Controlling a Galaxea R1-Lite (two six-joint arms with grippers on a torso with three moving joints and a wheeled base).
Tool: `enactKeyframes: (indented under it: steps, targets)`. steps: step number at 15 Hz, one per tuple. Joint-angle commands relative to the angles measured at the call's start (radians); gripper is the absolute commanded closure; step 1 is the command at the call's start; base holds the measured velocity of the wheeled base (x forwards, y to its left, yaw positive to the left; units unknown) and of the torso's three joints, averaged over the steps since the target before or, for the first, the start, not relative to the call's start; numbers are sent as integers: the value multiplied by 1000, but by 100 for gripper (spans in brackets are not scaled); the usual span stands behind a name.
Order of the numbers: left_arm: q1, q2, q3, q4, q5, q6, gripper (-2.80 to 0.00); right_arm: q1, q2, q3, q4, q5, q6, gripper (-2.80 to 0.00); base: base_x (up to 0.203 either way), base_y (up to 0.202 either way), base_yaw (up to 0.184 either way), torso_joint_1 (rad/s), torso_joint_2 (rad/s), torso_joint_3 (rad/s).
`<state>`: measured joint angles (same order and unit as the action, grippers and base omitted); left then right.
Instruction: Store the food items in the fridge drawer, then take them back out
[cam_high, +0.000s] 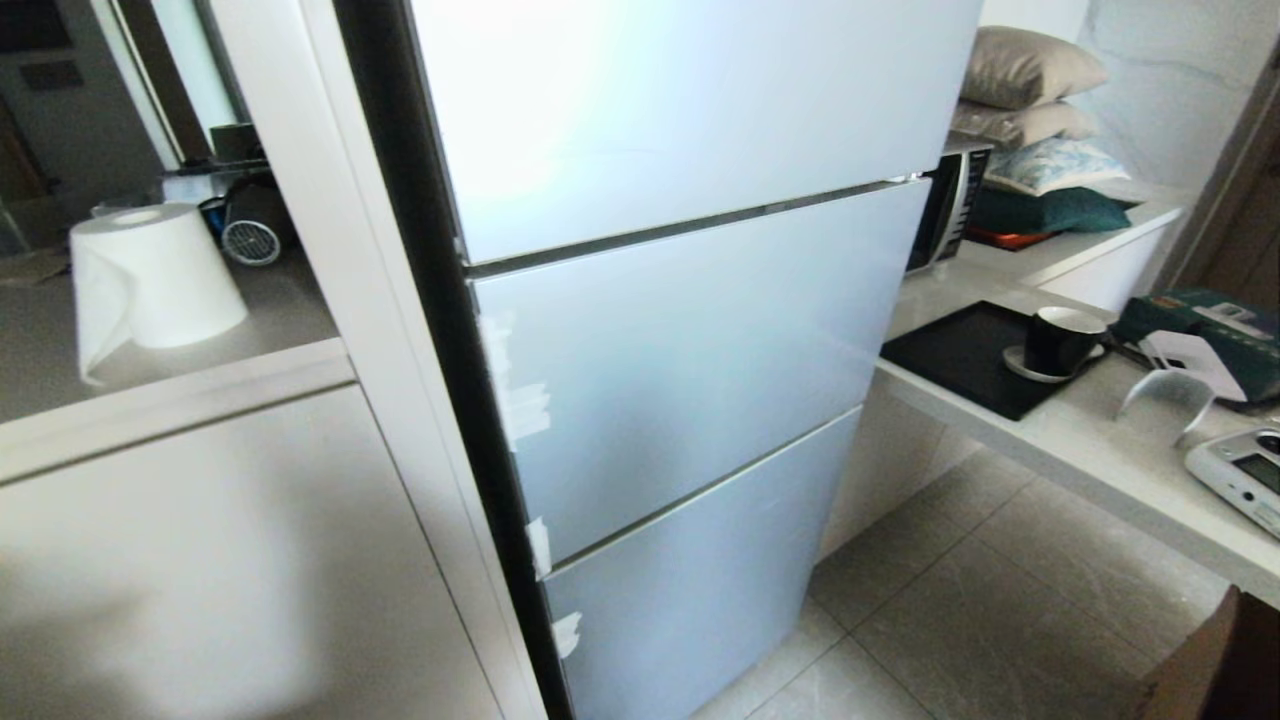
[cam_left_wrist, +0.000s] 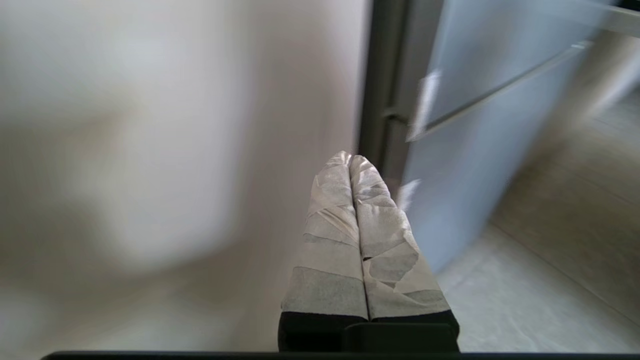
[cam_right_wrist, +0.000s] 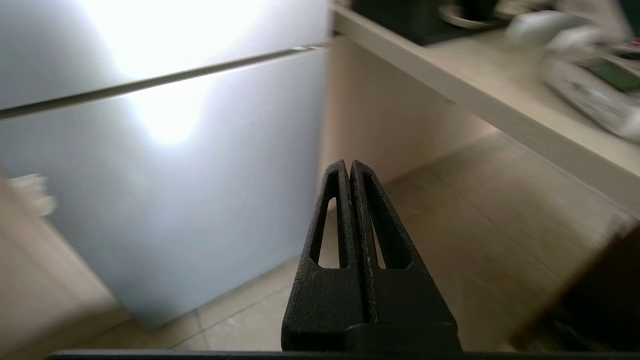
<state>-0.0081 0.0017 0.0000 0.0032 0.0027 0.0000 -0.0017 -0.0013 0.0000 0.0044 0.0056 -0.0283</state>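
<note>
Facing the fridge (cam_high: 680, 330), I see its three silver-blue door panels all closed, stacked one above another, with strips of pale tape (cam_high: 520, 405) along their left edges. The food item is in none of my views, so I cannot tell where it lies. To my left stands a white cabinet (cam_high: 200, 560) whose top carries a roll of paper towel (cam_high: 150, 275). To my right runs a white table (cam_high: 1090, 455) holding a black tray (cam_high: 960, 355), a black cup on a saucer (cam_high: 1058, 342) at the tray's edge, a microwave (cam_high: 950, 205) just beside the fridge, and a stack of pillows (cam_high: 1035, 110) behind it. The floor (cam_high: 980, 620) is pale tile. My left tool (cam_left_wrist: 351, 159), its fingers wrapped in pale tape, is clenched and empty, pointing at the fridge's left edge. My right tool (cam_right_wrist: 347, 165), bare black, is likewise clenched on nothing, pointing toward the lower panels.
</note>
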Motion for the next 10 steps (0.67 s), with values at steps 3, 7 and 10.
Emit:
enactKeyframes:
  steps: [3,7,10]
  targets:
    - [0,0,0,-3,0,5,0,0,1,0,0,-1,10,0,-4,6,-77,3,-1,4]
    - [-3,115,-211,-36,-45,-21,0,0,1,0,0,-4,19,0,0,0,0,0,0,0]
    - [-44,382,-340,-58,-77,-129,0,0,1,0,0,-4,21,0,0,0,0,0,0,0]
